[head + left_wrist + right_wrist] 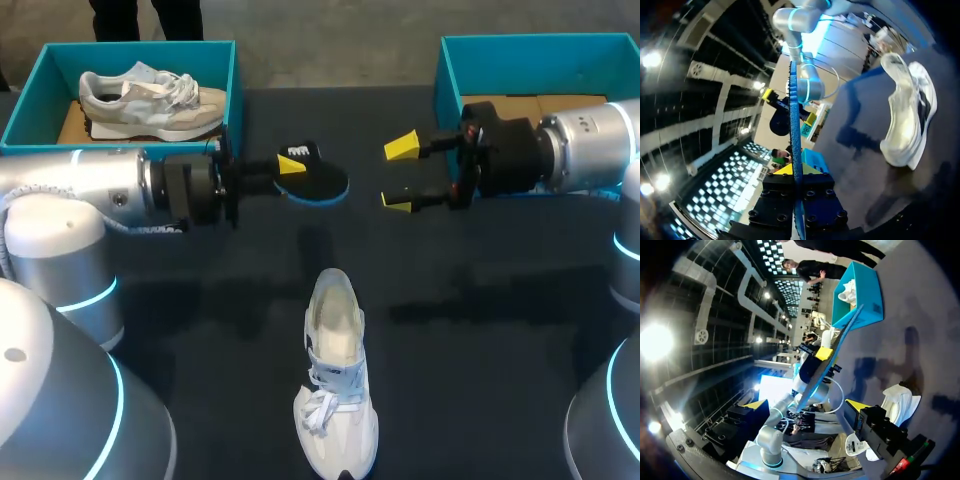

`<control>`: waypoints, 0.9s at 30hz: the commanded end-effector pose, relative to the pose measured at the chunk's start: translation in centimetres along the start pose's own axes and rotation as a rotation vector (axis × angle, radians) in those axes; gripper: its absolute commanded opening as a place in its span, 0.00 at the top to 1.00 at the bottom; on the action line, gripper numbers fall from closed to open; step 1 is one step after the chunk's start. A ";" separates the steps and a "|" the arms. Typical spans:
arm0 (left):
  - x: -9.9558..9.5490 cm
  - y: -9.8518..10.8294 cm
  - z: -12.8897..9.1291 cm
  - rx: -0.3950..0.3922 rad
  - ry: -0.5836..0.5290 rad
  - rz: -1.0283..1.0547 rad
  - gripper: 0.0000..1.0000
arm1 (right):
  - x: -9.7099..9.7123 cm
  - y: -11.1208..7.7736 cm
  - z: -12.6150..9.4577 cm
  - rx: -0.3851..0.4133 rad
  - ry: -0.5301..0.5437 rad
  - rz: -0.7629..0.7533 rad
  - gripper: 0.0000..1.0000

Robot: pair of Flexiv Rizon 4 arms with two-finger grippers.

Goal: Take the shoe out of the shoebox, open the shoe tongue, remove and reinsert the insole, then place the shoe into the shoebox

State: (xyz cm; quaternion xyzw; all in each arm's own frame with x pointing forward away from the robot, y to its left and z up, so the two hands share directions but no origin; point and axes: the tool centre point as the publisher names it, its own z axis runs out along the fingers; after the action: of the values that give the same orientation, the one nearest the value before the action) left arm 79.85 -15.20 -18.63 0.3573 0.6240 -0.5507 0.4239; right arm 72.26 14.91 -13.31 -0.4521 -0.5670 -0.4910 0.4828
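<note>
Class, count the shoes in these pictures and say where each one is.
2. The boxed shoe lies in the left shoebox; the loose shoe lies on the table, near middle. The right arm partly hides the right shoebox, so another could be inside.

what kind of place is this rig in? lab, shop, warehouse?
Probably a robot manipulation test bench, likely a lab: left gripper holds an insole, right gripper open opposite, above a dark table with a white shoe and teal left shoebox and right shoebox.

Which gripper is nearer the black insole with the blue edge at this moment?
Left. The left gripper is shut on the black, blue-edged insole; the right gripper is open, across a gap from the insole's free end.
</note>
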 end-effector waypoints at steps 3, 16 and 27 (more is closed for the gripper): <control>0.3 -0.5 0.1 -0.118 -0.041 0.660 1.00 | -0.1 0.0 0.1 -0.002 0.000 -0.001 0.00; 1.0 0.1 0.8 -0.100 -0.082 0.799 1.00 | -0.1 0.0 0.1 -0.002 0.000 -0.001 0.00; 0.6 -0.6 1.0 -0.041 -0.064 0.763 1.00 | -0.1 0.0 0.1 -0.002 0.000 -0.001 0.00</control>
State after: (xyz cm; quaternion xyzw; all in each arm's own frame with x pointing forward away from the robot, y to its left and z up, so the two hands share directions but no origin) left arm 78.88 -16.43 -19.13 0.5346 0.4408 -0.3464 0.6324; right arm 72.26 14.85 -13.33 -0.4515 -0.5667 -0.4918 0.4829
